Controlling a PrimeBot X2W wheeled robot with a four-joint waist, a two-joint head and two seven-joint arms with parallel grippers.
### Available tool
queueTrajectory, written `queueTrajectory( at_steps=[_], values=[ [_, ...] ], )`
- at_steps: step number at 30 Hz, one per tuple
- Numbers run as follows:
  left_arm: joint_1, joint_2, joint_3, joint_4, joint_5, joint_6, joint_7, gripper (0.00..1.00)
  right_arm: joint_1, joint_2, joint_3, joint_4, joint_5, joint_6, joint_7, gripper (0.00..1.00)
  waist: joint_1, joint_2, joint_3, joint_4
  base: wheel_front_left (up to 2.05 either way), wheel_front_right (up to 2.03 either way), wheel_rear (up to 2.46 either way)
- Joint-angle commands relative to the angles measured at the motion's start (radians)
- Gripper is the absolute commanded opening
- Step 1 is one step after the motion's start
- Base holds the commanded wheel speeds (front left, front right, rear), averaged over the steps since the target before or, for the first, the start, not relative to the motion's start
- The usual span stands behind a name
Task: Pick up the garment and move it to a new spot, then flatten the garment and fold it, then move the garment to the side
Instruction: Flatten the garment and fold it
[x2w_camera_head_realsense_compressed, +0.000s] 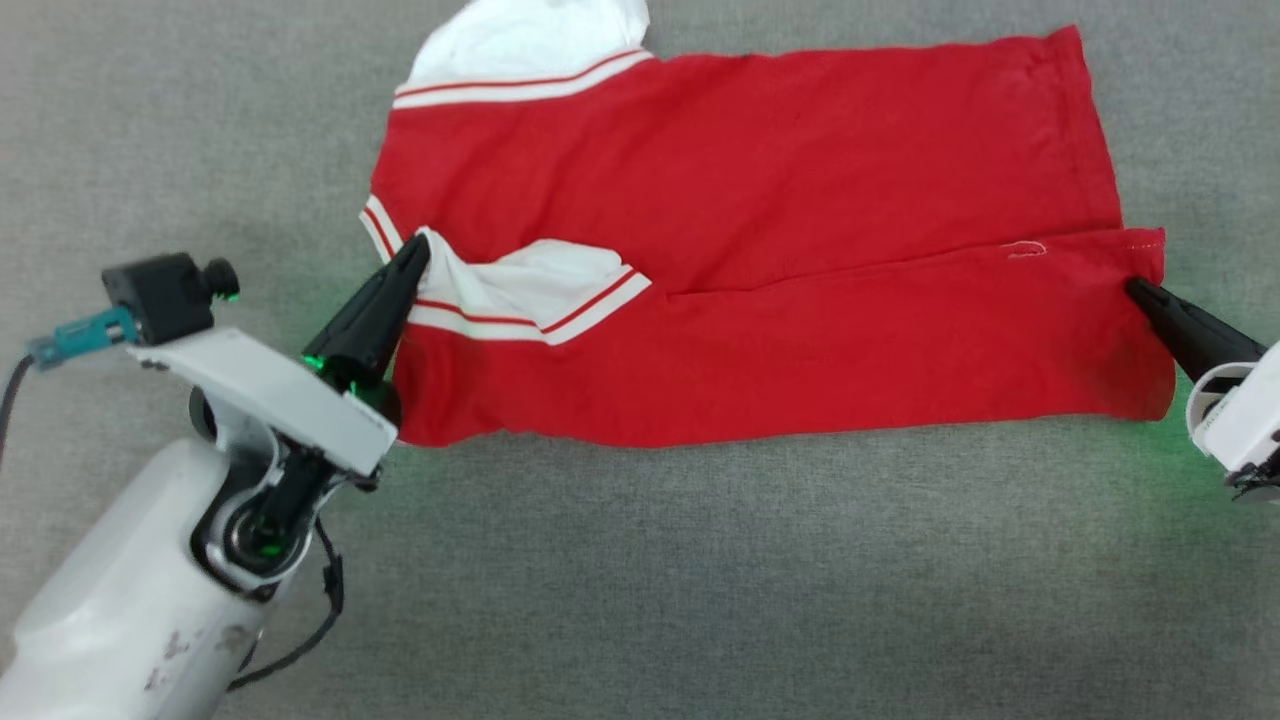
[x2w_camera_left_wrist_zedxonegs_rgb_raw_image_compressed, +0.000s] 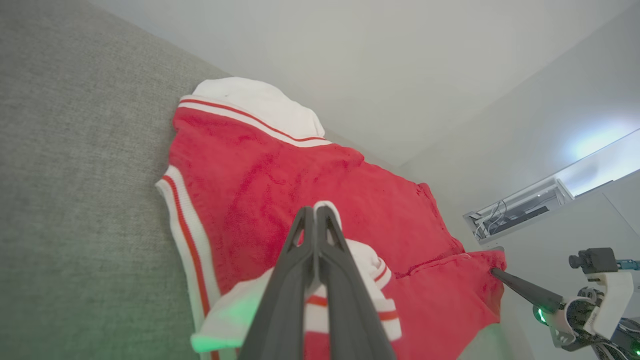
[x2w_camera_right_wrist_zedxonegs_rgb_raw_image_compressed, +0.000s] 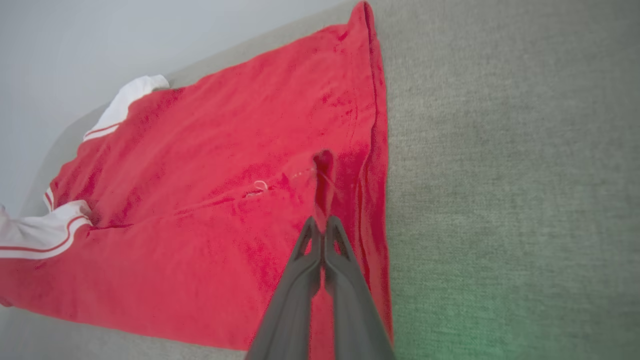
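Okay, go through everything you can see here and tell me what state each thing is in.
garment: spread on the grey surface, near long side folded over onto the body.
far sleeve: not folded in, sticking out past the edge.
left gripper: shut on the garment's near white sleeve.
right gripper: shut on the garment's hem end.

Grey woven fabric surface (x2w_camera_head_realsense_compressed: 640, 600), fine even weave, spans the whole head view. Ends at a straight far edge in both wrist views. Beyond that edge: plain pale grey-white wall (x2w_camera_left_wrist_zedxonegs_rgb_raw_image_compressed: 360, 55). Meets a second pale plane at a soft corner on the right of the left wrist view. White open channel (x2w_camera_left_wrist_zedxonegs_rgb_raw_image_compressed: 505, 217) with dark cables sits there. Long bright strip (x2w_camera_left_wrist_zedxonegs_rgb_raw_image_compressed: 605, 155) just beside it, bluish glare, overexposed. Lighting diffuse and even; faint green tint (x2w_camera_right_wrist_zedxonegs_rgb_raw_image_compressed: 500, 325) on patches of the fabric.
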Motion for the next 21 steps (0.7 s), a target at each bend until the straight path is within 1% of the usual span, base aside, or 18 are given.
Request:
queueTrajectory(
  at_steps=[1,5,6,9,12,13,14,15,16,17,18,21],
  values=[
    [-0.040,-0.019,-0.013,0.052,-0.007,-0.003,-0.014,0.00,-0.026,-0.008,0.023,0.043,-0.007,-0.001,-0.023,0.00,-0.0001,-0.0001,0.037,-0.004,0.00,0.00,0.00],
    [-0.082,-0.030,-0.049,0.131,0.004,-0.003,-0.030,0.00,-0.052,-0.020,0.053,0.091,0.006,-0.001,-0.074,0.00,-0.0001,-0.0001,0.075,-0.001,0.00,0.00,0.00],
    [-0.082,-0.030,-0.049,0.131,0.004,-0.003,-0.030,0.00,-0.052,-0.020,0.053,0.091,0.006,-0.001,-0.074,0.00,-0.0001,-0.0001,0.075,-0.001,0.00,0.00,0.00],
    [-0.104,-0.019,-0.101,0.194,0.045,-0.002,-0.031,0.00,-0.069,-0.031,0.084,0.118,0.010,-0.001,-0.105,0.00,-0.0001,-0.0001,0.090,-0.003,0.00,0.00,0.00],
    [-0.114,-0.017,-0.128,0.234,0.041,-0.001,-0.048,0.00,-0.084,-0.042,0.122,0.141,0.008,-0.001,-0.134,0.00,-0.0001,-0.0001,0.089,-0.003,0.00,0.00,0.00],
    [-0.118,-0.011,-0.142,0.242,0.048,-0.001,-0.053,0.08,-0.087,-0.049,0.137,0.147,0.006,-0.001,-0.144,0.00,-0.0001,-0.0001,0.085,-0.002,0.00,0.00,0.00],
    [-0.122,-0.002,-0.156,0.247,0.056,-0.001,-0.054,0.43,-0.088,-0.057,0.148,0.151,0.001,-0.001,-0.156,0.00,-0.0001,-0.0001,0.080,0.000,0.00,0.00,0.00],
    [-0.124,0.008,-0.166,0.251,0.059,0.000,-0.060,0.86,-0.088,-0.064,0.156,0.156,-0.003,-0.001,-0.170,0.20,-0.0001,-0.0001,0.073,0.002,0.00,0.00,0.00],
    [-0.130,0.018,-0.176,0.252,0.062,0.000,-0.062,1.00,-0.087,-0.070,0.161,0.162,-0.009,-0.001,-0.185,0.45,-0.0001,-0.0001,0.065,0.004,0.00,0.00,0.00],
    [-0.137,0.028,-0.187,0.249,0.063,0.000,-0.061,1.00,-0.086,-0.076,0.164,0.165,-0.013,-0.001,-0.199,0.85,-0.0001,-0.0001,0.057,0.006,0.00,0.00,0.00],
    [-0.145,0.039,-0.200,0.245,0.071,0.000,-0.058,1.00,-0.082,-0.079,0.165,0.170,-0.014,-0.001,-0.212,1.00,-0.0001,-0.0001,0.047,0.009,0.00,0.00,0.00],
    [-0.185,0.083,-0.229,0.220,0.095,-0.001,-0.035,1.00,-0.070,-0.084,0.164,0.177,-0.020,-0.001,-0.238,1.00,-0.0001,-0.0001,0.018,0.021,0.00,0.00,0.00]
  ],
)
